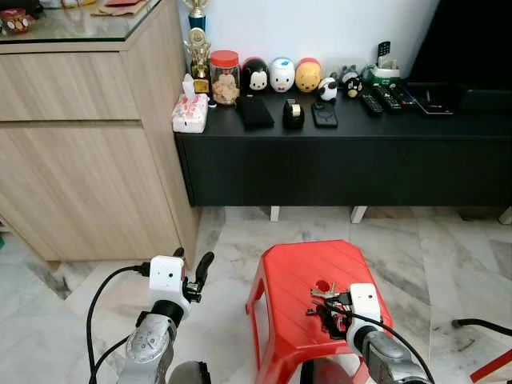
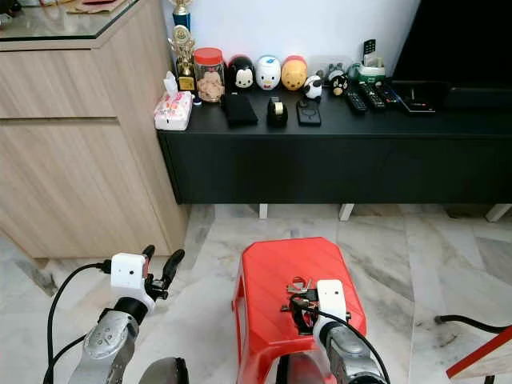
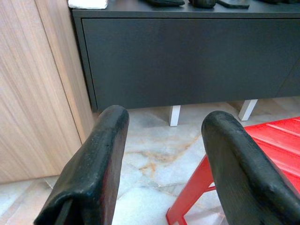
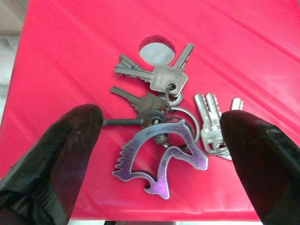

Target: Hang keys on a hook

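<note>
Wooden cabinet (image 1: 80, 144): light grain, glass top, standing at the robot's left against the wall, touching the end of the black console.

Black console (image 1: 344, 160): low, long, on white feet, along the wall. Its top carries a tissue box (image 1: 190, 112), a red-lidded jar (image 1: 225, 77), a trophy (image 1: 198, 48), a row of round figurines (image 1: 282, 74), several remote controls (image 1: 382, 99) and small dark items.

Marble floor (image 1: 448, 264): pale, veined tile between console and robot.

Red plastic stool (image 1: 300, 308): directly before the robot, serving as the worktop; round hole near the middle of its seat.

Left end effector (image 1: 192, 276): raised beside the stool's left edge, over the floor, fingers spread wide and gripping nothing.

Right end effector (image 4: 159, 154): low over the stool seat, fingers (image 4: 61, 154) spread wide to either side of the keys, not touching them.

Keys (image 4: 161, 117): one bunch lying flat on the stool seat, just beside the hole; several silver and dark keys on a ring, with a purple metal horse-head fob (image 4: 161, 161) nearest the end effector.
</note>
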Available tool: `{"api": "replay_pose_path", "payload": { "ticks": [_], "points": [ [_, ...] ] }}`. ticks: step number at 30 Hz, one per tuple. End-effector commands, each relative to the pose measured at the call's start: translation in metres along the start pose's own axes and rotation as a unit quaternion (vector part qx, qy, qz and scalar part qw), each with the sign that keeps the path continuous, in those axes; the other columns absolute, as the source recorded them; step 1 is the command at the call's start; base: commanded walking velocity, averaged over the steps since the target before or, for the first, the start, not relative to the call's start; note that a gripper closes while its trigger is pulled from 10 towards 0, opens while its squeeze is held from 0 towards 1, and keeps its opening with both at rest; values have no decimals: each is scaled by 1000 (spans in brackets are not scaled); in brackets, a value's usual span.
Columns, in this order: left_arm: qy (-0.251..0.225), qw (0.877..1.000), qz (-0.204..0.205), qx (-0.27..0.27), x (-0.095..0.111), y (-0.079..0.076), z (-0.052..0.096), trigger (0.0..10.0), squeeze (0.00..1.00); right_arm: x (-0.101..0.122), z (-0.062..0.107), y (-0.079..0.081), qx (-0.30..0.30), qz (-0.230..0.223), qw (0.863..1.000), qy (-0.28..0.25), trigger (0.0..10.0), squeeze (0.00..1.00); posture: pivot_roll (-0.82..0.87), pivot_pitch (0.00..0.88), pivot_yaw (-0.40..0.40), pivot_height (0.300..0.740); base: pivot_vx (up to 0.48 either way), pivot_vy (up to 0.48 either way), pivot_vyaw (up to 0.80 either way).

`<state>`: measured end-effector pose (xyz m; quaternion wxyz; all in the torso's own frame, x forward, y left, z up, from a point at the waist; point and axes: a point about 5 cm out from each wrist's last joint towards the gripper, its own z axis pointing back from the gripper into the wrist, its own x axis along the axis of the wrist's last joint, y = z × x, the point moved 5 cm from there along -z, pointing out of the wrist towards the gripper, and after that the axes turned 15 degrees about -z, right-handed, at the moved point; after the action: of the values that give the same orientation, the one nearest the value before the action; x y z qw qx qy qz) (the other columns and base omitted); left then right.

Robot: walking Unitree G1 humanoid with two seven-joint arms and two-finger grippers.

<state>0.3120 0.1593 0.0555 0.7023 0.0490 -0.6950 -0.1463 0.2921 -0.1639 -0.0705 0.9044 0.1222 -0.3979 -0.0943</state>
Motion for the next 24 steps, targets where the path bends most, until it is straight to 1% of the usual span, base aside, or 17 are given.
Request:
{"api": "replay_pose_path", "payload": {
  "ticks": [1,6,11,24],
  "points": [
    [14,1000,0,-2,-8,-1,4,10000,0,-1,0,-2,-1,6,1000,13,10000,0,56,30,-49,624,0,0,0],
    [14,1000,-1,-1,-7,-1,4,10000,0,-1,-1,-3,-4,7,1000,16,10000,0,56,35,-47,624,0,0,0],
    [14,1000,-3,-2,-8,-2,6,10000,0,3,-1,-4,-9,-4,1000,12,10000,0,59,46,-44,624,0,0,0],
    [10,1000,-10,-8,-4,-3,13,10000,0,-6,-3,4,-1,-7,1000,28,10000,0,77,95,-41,624,0,0,0]
  ]
}}
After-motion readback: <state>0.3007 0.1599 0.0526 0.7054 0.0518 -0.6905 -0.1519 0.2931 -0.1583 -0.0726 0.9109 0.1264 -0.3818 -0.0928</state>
